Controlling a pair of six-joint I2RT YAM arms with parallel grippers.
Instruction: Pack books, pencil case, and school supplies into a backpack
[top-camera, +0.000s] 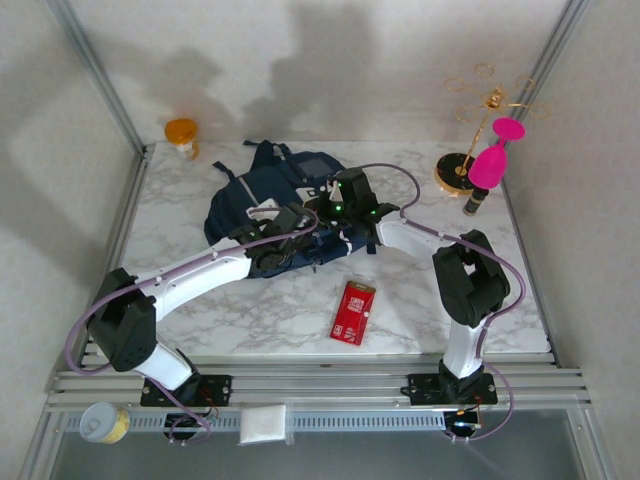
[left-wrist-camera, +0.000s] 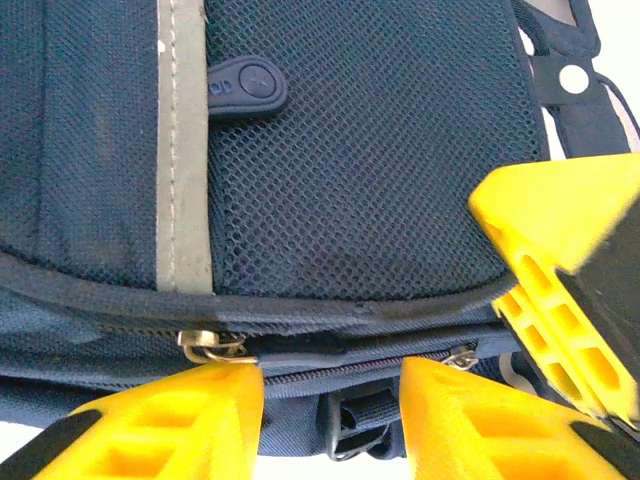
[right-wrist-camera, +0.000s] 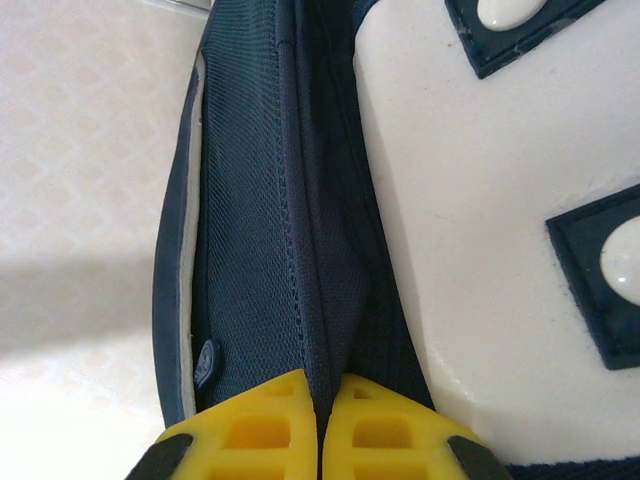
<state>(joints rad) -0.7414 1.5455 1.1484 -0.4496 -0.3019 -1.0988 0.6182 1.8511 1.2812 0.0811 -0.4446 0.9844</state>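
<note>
The navy backpack (top-camera: 262, 192) lies at the back middle of the marble table. My left gripper (top-camera: 292, 238) is at its near edge, open, its yellow fingers (left-wrist-camera: 180, 415) straddling the zipper seam (left-wrist-camera: 330, 375) beside a metal zipper pull (left-wrist-camera: 208, 346). My right gripper (top-camera: 338, 207) is shut on a fold of the backpack's fabric (right-wrist-camera: 325, 300), next to a white patch (right-wrist-camera: 480, 250); one of its fingers (left-wrist-camera: 560, 270) shows in the left wrist view. The school supplies, a flat red packet (top-camera: 352, 312), lie on the table in front. The books and pencil case are out of view.
An orange jar (top-camera: 181, 133) stands at the back left corner. A gold stand (top-camera: 478, 120) with pink pieces (top-camera: 490, 165) and a small dark bottle (top-camera: 472, 203) stand at the back right. A capped jar (top-camera: 103, 422) sits by the front rail.
</note>
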